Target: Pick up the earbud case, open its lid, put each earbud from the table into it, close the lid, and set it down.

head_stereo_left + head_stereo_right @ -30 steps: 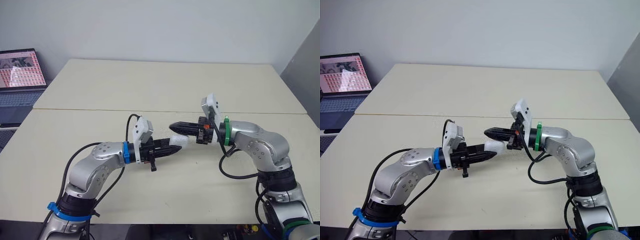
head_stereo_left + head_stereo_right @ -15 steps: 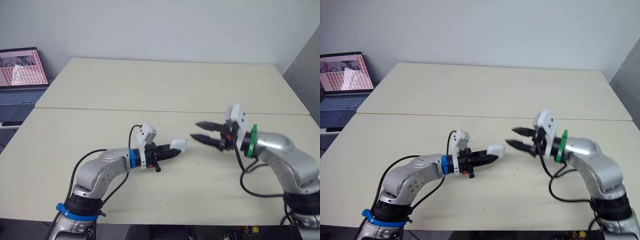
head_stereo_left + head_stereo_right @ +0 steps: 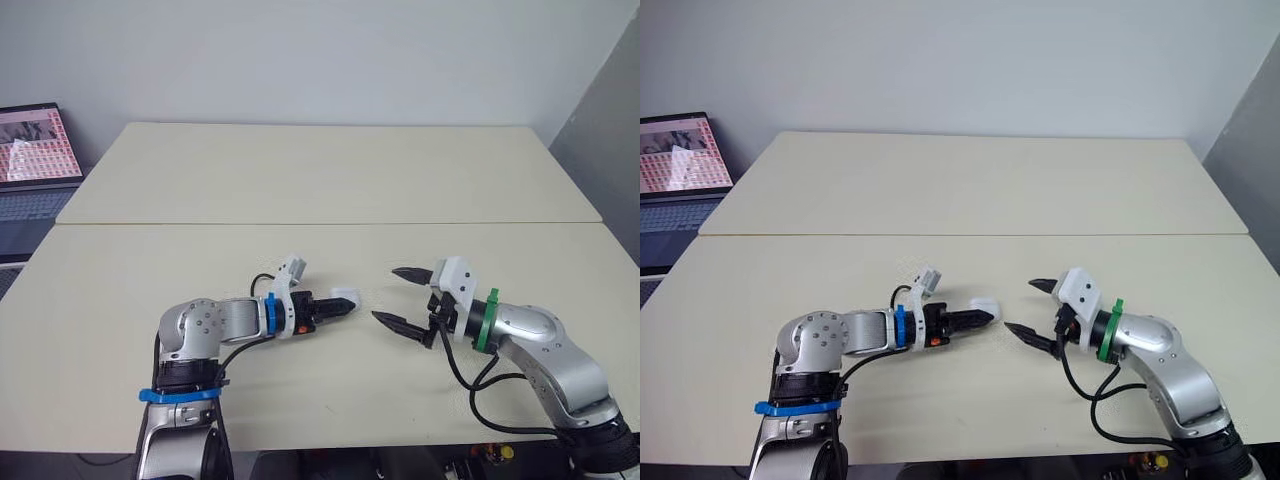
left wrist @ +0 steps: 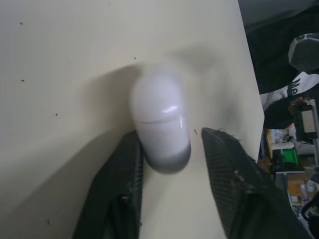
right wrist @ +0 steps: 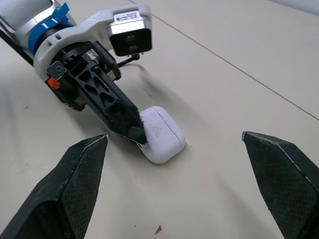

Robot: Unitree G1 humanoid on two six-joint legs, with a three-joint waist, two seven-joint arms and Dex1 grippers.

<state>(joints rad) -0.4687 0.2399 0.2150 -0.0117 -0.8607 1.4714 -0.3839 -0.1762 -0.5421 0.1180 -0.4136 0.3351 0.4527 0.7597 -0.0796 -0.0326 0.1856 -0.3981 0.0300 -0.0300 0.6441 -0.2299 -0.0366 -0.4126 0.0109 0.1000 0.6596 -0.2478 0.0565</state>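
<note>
The left tool lies low on the desk, its fingers loosely parted round the white earbud case: one touches it, the other stands just off. The case rests on the desk, lid closed. The right tool faces it nearby, spread wide and empty. Bare pale surface surrounds them, and the front edge is near. A label on the left wrist is unreadable. A laptop sits beyond the left edge.

the left arm is bent low, its forearm pointing to the robot's right, with the left gripper level and narrowly parted. the right arm points inward facing it, right gripper spread wide, near but apart.
</note>
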